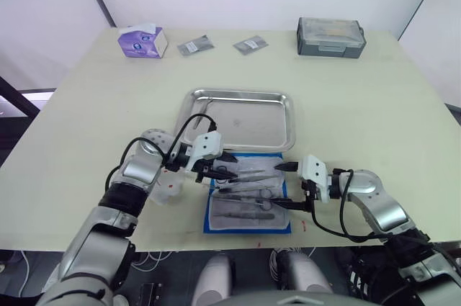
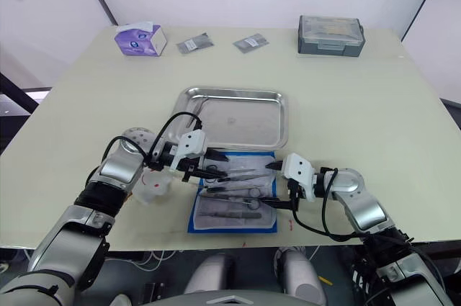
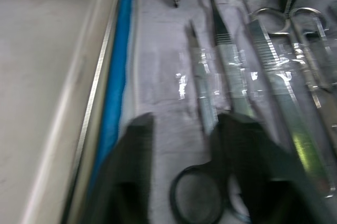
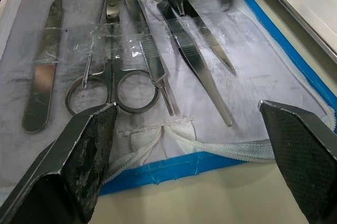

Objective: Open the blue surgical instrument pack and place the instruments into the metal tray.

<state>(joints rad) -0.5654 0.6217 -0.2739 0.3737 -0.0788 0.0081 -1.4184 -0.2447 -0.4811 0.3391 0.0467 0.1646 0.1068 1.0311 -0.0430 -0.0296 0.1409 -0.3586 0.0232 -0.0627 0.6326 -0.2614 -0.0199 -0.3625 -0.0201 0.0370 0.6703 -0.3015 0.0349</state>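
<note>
The blue surgical instrument pack (image 1: 248, 201) is laid open on the counter (image 1: 374, 104), just in front of the metal tray (image 1: 241, 117), so that only a short carry is needed. Its pale lining is turned upward and the instruments (image 4: 137, 50) are lined up side by side on it, apparently held down under clear film or tape: ring-handled scissors (image 4: 111, 76), tweezers (image 4: 197, 68) and a flat handle (image 4: 45, 81). One instrument already lies in the tray.

The left hand (image 1: 225, 165) is lowered over the pack's tray-side edge, its fingers parted on either side of a ring handle (image 3: 197, 200), seemingly to close on it; nothing is gripped. The right hand (image 1: 288, 185) is held wide open at the pack's right edge, empty, perhaps to steady the wrap.

No writing on the pack can be read. The print on the purple tissue box (image 1: 142, 40), the grey foil packets (image 1: 196, 46) and the grey lidded box (image 1: 330, 36) at the far side cannot be made out.
</note>
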